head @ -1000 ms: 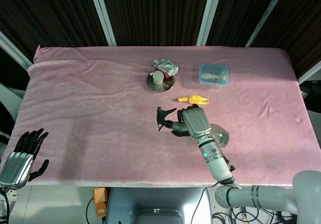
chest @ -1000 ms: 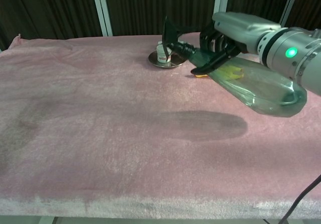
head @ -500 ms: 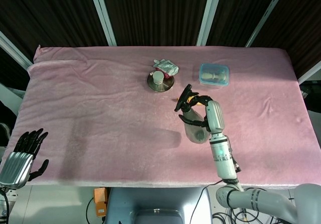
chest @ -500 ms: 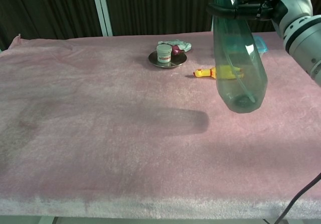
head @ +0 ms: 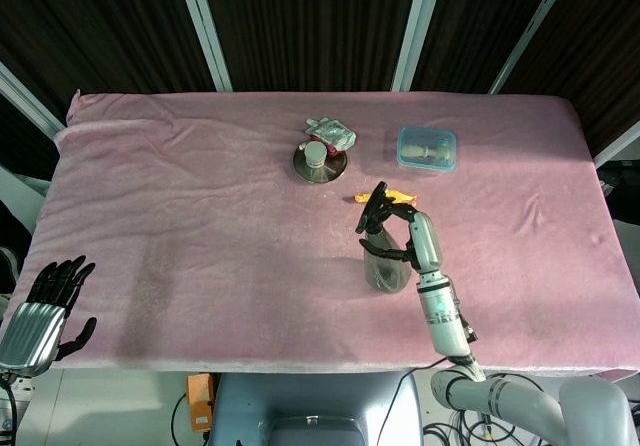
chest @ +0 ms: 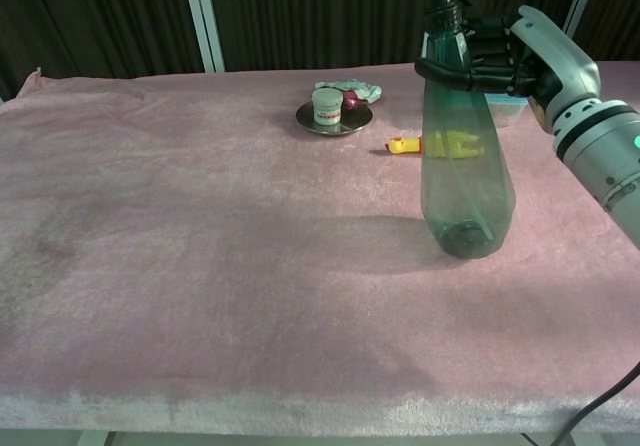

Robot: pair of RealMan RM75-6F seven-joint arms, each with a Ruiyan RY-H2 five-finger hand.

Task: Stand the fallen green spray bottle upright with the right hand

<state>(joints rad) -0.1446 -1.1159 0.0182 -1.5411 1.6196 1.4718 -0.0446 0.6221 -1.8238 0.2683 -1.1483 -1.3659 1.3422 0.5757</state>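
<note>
The green spray bottle stands upright on the pink cloth, its base touching or just above the surface. Its black trigger head points up. My right hand grips the bottle at its neck, fingers wrapped around it; in the head view the right hand sits right of the bottle. My left hand hangs off the table's front left corner, fingers spread and holding nothing.
A yellow toy lies just behind the bottle. A metal dish with a small white jar and a crumpled wrapper sit further back. A blue lidded box stands at the back right. Pink cloth covers the table.
My right hand swung the bottle from lying tilted in the air to vertical, then lowered it toward the cloth. The left hand has not moved.
</note>
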